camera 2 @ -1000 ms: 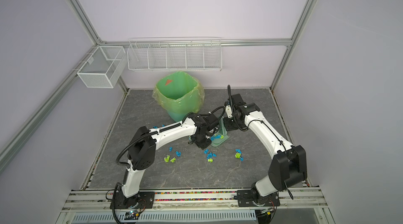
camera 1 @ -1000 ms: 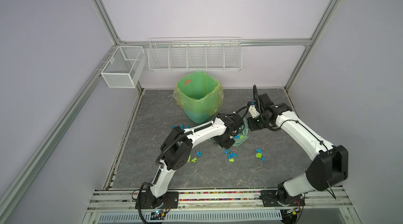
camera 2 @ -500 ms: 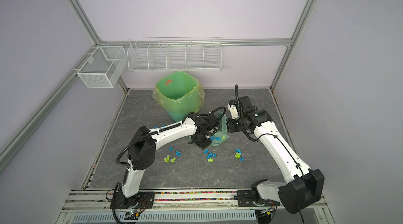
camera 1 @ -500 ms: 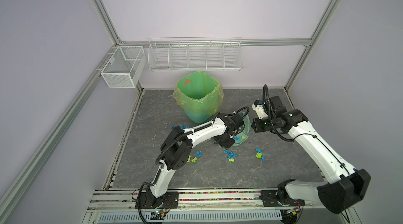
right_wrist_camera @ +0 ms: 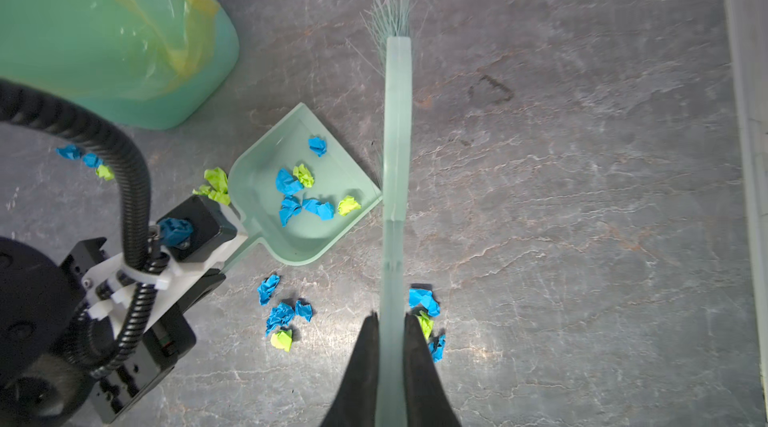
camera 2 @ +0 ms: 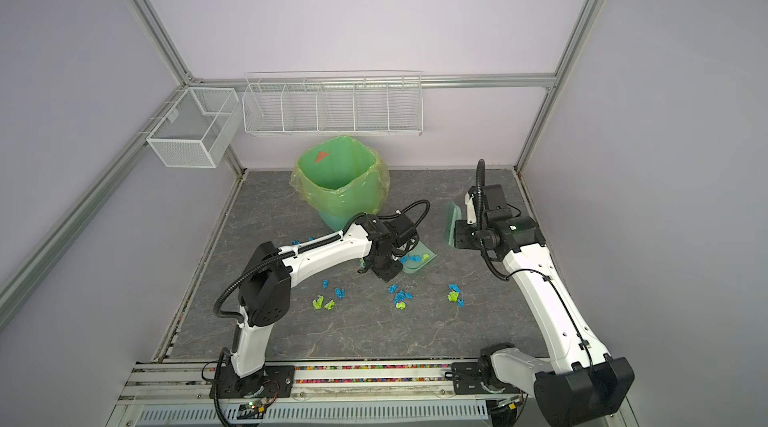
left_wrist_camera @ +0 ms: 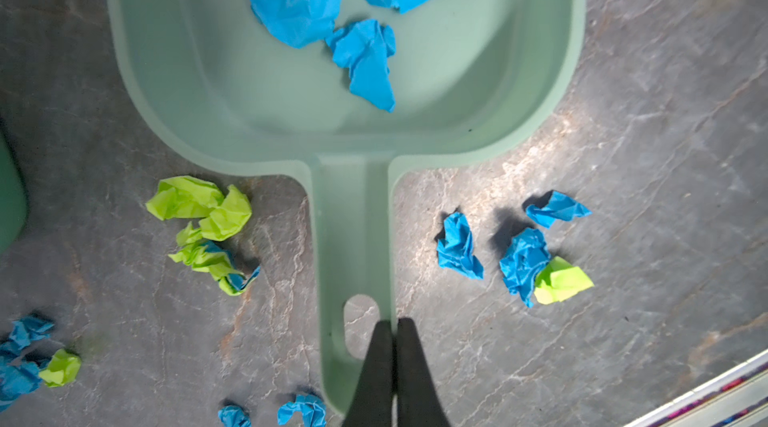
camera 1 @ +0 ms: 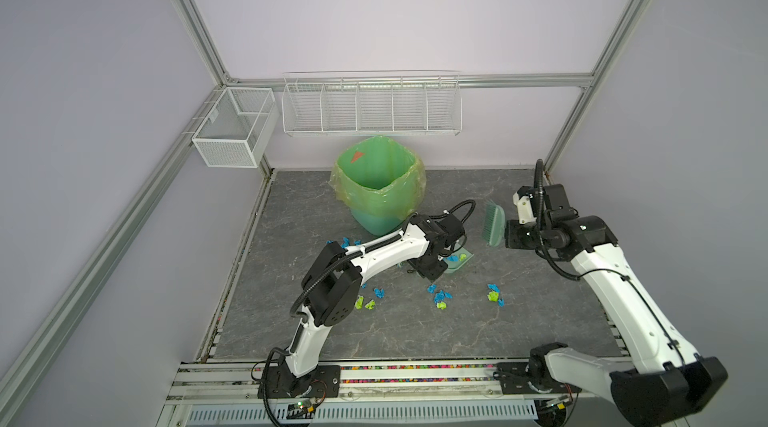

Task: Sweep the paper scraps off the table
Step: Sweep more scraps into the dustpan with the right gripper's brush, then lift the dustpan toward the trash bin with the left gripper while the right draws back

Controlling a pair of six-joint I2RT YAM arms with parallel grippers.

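Observation:
Blue and lime paper scraps (camera 1: 440,298) (camera 2: 401,298) lie scattered on the dark veined table (camera 1: 374,333). Several more sit inside the pale green dustpan (camera 1: 459,263) (left_wrist_camera: 291,113) (right_wrist_camera: 316,238). The pan is held with its handle raised off the table. My left gripper (left_wrist_camera: 394,323) (camera 1: 432,269) is shut on the rim of its handle. My right gripper (right_wrist_camera: 391,319) (camera 1: 509,236) is shut on a pale green brush (camera 1: 493,223) (right_wrist_camera: 397,134). It holds the brush in the air, right of the pan, bristles pointing away. Loose scraps (right_wrist_camera: 424,300) lie under the brush handle.
A green bin (camera 1: 380,184) (camera 2: 343,184) with a plastic liner stands behind the dustpan. White wire baskets (camera 1: 372,103) hang on the back wall, well above the table. Aluminium rails (camera 1: 415,375) edge the front. One blue scrap (right_wrist_camera: 174,231) sits on the left wrist.
My right arm has swung to the right and lifted the brush away from the dustpan's mouth. The left arm and the dustpan have stayed put.

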